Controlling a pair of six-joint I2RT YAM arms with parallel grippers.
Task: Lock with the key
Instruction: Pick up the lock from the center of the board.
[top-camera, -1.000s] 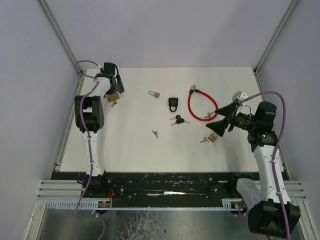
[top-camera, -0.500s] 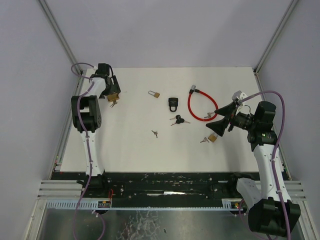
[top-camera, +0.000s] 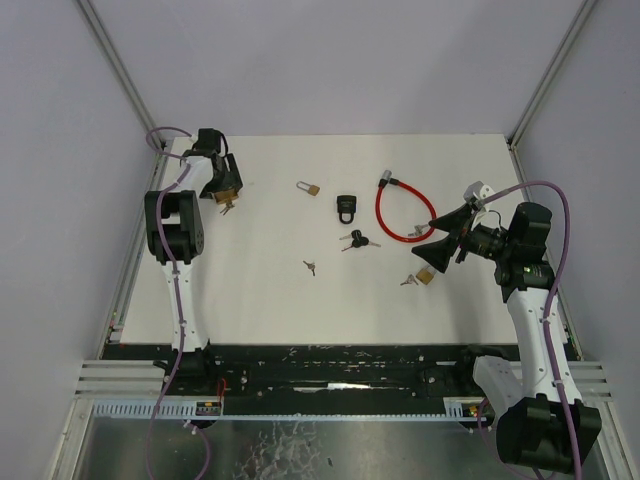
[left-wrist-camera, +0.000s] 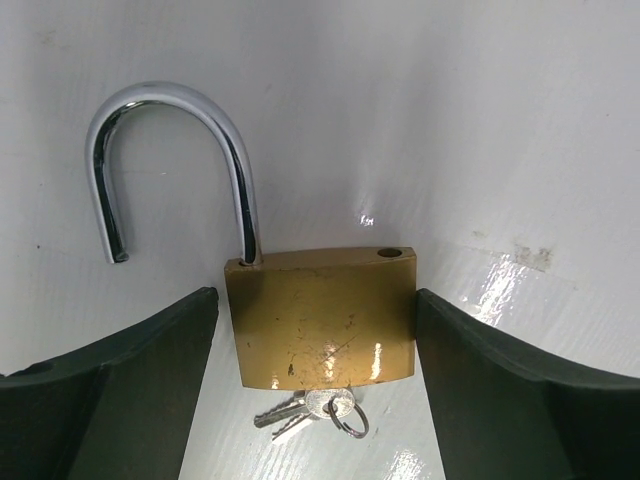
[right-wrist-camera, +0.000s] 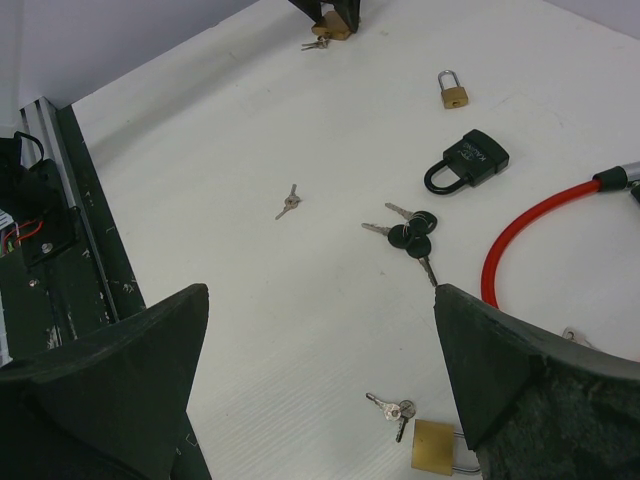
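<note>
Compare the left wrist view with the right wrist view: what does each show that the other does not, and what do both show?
Only the left wrist view shows the shackle swung open, one end out of the lock body. Only the right wrist view shows the black padlock, the red cable lock, the black-headed keys, a small brass padlock and a second brass padlock close to the camera. Both show the big brass padlock at the left gripper, its keys and the white table.
</note>
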